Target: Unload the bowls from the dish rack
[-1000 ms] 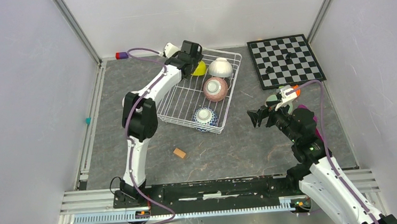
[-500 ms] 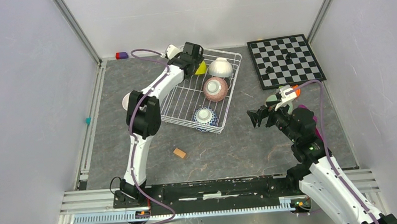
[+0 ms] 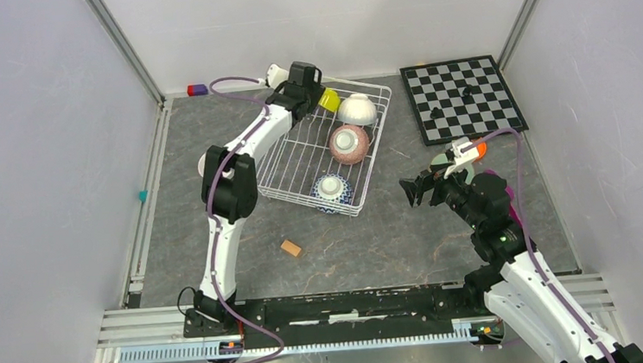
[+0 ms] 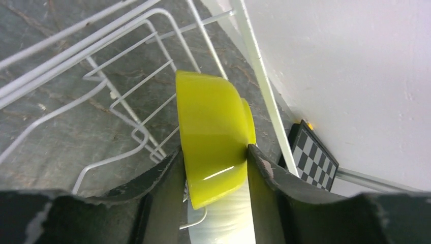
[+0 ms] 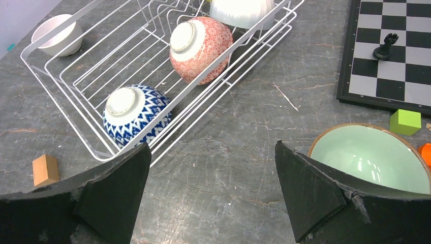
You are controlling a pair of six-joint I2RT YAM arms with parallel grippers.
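- My left gripper (image 4: 214, 152) pinches the yellow-green bowl (image 4: 213, 127) across its wall, with one finger on the open side and the other against the outside near the foot. The bowl is turned on its edge.
- This bowl sits at the far left corner of the dish rack (image 3: 295, 166), above the prongs. I judge it is barely off the wire, but I cannot tell if it is fully free.
- My right gripper (image 5: 212, 147) is spread wide and holds nothing. It hovers over the table just right of the rack.
- Three bowls lie in the rack: the white bowl (image 3: 356, 109) at the far end, the speckled pink bowl (image 3: 349, 143) in the middle and the blue-and-white bowl (image 3: 331, 188) at the near end, all foot-up.
- Two bowls are already out. The pale green bowl (image 5: 368, 157) stands on the table by my right arm, and a second white bowl (image 5: 57, 35) stands just outside the rack's left side.
- The step in hand is lifting the yellow-green bowl out.
- Next I need to raise it straight up until it clears the prongs and the raised side. Then I carry it left to bare table near the second white bowl and turn it level before letting go.
- The grip is thin on a glazed wall, so I should move slowly.
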